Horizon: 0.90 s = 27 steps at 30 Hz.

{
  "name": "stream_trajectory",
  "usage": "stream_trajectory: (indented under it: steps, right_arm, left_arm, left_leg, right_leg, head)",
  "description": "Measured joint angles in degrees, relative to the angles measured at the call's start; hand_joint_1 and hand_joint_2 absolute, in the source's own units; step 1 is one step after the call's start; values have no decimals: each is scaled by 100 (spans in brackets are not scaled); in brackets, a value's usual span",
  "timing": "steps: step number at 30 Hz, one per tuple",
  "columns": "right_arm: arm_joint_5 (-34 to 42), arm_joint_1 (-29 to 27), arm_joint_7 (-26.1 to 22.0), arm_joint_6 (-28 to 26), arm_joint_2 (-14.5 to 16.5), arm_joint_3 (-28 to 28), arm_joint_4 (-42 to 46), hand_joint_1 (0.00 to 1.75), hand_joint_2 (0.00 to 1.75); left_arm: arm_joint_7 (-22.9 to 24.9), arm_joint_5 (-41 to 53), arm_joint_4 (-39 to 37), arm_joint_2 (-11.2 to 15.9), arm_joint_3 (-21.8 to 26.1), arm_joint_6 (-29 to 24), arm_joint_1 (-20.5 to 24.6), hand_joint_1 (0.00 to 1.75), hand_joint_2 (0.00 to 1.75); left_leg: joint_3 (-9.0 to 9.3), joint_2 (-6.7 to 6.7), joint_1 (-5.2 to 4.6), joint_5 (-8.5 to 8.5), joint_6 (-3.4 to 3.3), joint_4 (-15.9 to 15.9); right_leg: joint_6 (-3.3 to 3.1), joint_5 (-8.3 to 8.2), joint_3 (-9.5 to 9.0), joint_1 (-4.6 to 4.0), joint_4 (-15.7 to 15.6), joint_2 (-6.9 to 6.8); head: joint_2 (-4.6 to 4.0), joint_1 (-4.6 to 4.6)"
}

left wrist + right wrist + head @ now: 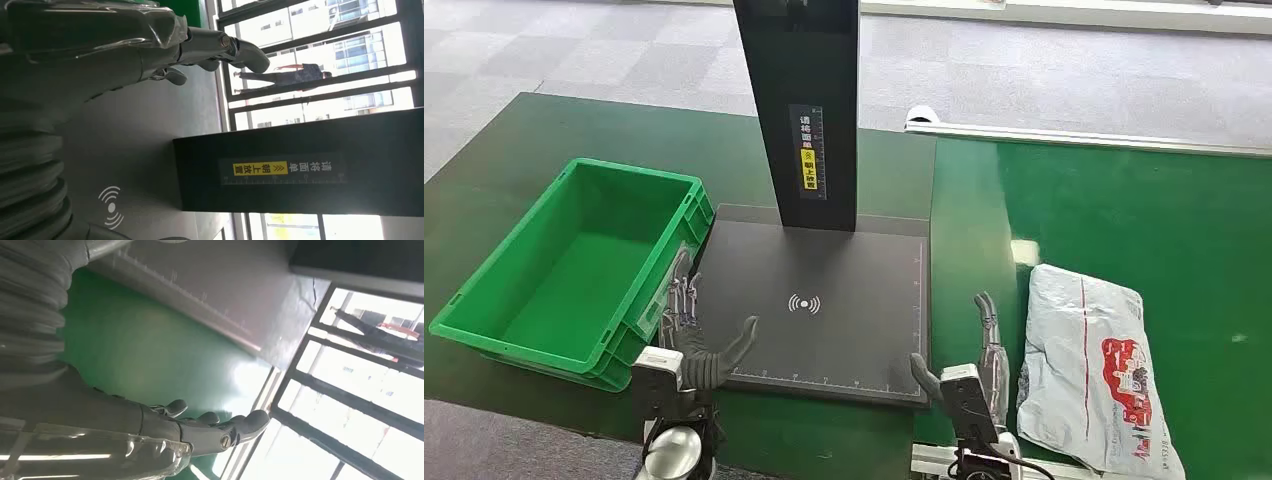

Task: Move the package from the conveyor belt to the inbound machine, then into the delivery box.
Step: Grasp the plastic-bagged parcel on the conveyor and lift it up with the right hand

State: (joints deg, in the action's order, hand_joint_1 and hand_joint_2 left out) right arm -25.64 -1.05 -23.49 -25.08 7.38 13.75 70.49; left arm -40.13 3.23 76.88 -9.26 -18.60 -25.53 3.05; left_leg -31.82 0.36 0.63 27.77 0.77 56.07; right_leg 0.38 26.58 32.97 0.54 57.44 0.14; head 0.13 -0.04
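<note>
from the head view i see the package (pixel 1089 370) lying flat on the green conveyor belt (pixel 1184 230), just right of my right hand (pixel 986 345), while my left hand (pixel 692 325) hovers between the green delivery box (pixel 574 265) and the inbound machine (pixel 824 300), both with fingers apart and holding nothing. on the left wrist view my fingers (pixel 220 47) stretch out over the grey scan plate toward the black post (pixel 300 162). on the right wrist view my fingers (pixel 215 427) reach out straight above the green belt beside the plate's edge.

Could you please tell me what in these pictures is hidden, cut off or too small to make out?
- Package: its near end is cut off by the head view's lower edge.
- Inbound machine: the black column runs off the top edge.
- Green box: the near wall hides part of its floor.
- Left hand and right hand: the wrists hide the palms.
</note>
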Motion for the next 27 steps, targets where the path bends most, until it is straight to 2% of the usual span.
stream_trajectory:
  steps: [3, 8, 10, 16, 22, 26, 27]
  right_arm:
    - [-243, 40, 307, 72, -97, -157, 81, 0, 175]
    - [-782, 525, 1685, 719, -481, -725, -7, 0, 175]
    - [-941, 815, 2062, 954, -627, -1006, -180, 0, 175]
    - [-1272, 1376, 2707, 1472, -948, -1714, -802, 0, 175]
    - [-1667, 1565, 3259, 1867, -1201, -1959, -1518, 3, 175]
    - [-1948, 1583, 3520, 2068, -1230, -1967, -1781, 171, 175]
    - [-1995, 1602, 3537, 2114, -1230, -1968, -1841, 175, 175]
  left_arm:
    - [4, 92, 99, -36, 66, 35, -77, 0, 175]
    - [70, 253, 211, -112, 128, 155, -202, 0, 175]
    - [101, 285, 210, -142, 128, 215, -207, 0, 175]
    - [227, 360, 176, -210, 94, 339, -162, 0, 175]
    - [433, 486, 132, -268, 71, 424, -84, 0, 175]
    - [493, 524, 120, -270, 46, 451, -86, 0, 175]
    - [498, 527, 112, -270, 43, 448, -88, 0, 175]
  left_leg:
    - [1, 0, 0, 0, 0, 0]
    - [2, 0, -2, -1, -1, 2]
    - [3, -1, -5, -2, -2, 4]
    - [3, -7, -6, -2, -3, 5]
    - [0, -7, -6, 1, -4, 5]
    - [0, -8, -5, 1, -4, 4]
    - [1, -7, -5, 1, -4, 4]
  right_leg:
    - [0, 0, -1, 0, 0, 0]
    - [3, -3, -3, 3, 0, 0]
    - [3, -4, -5, 5, 0, -2]
    - [5, -4, -3, 6, 0, -6]
    - [5, -3, -2, 6, 0, -8]
    - [4, -3, -2, 6, 0, -8]
    - [4, -3, -3, 5, 0, -8]
  head:
    - [1, -1]
    - [0, -1]
    - [0, 0]
    - [1, -2]
    - [0, -2]
    - [0, -2]
    - [0, -2]
